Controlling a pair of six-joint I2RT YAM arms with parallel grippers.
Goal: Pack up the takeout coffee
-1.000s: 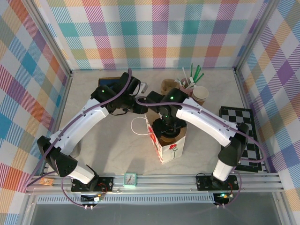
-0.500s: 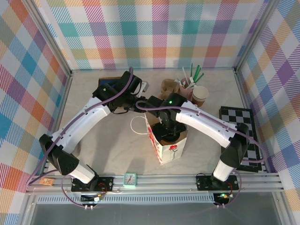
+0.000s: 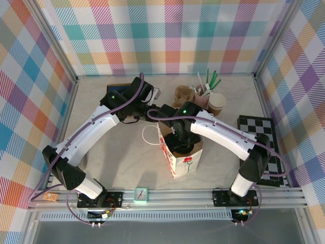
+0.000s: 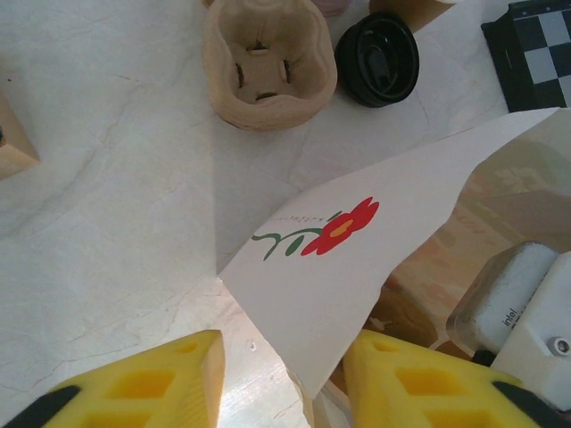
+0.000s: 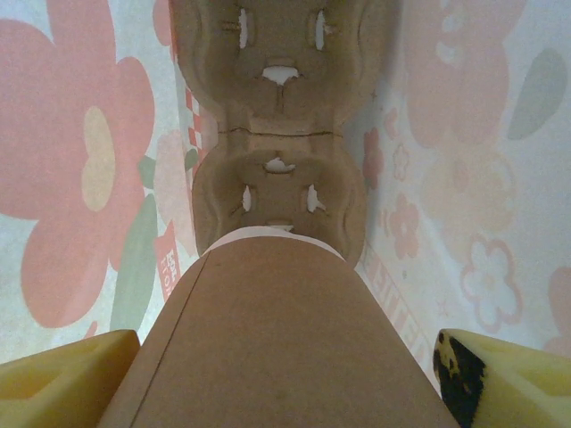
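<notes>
1 takeout coffee [image 5: 268, 312] hangs inside the 1 white flowered paper bag [image 3: 179, 163]. Its kraft side is pinched between the 2 yellow fingers [image 5: 62, 374] of the right gripper [image 5: 281, 348], which press on either side of it. Below the cup's base, on the bag's floor, lies 1 pulp carrier [image 5: 277, 107] with 2 cells; whether the cup touches it cannot be told. The left gripper [image 4: 284, 352] is spread, its 2 fingers straddling the bag's rim, the paper close to 1 finger and well clear of the other. On the marble table [image 4: 107, 205] beyond the bag sit 1 empty pulp cup holder [image 4: 268, 62], 1 loose black lid [image 4: 376, 58] just beside it, and 1 checkerboard [image 4: 540, 45] further off.
</notes>
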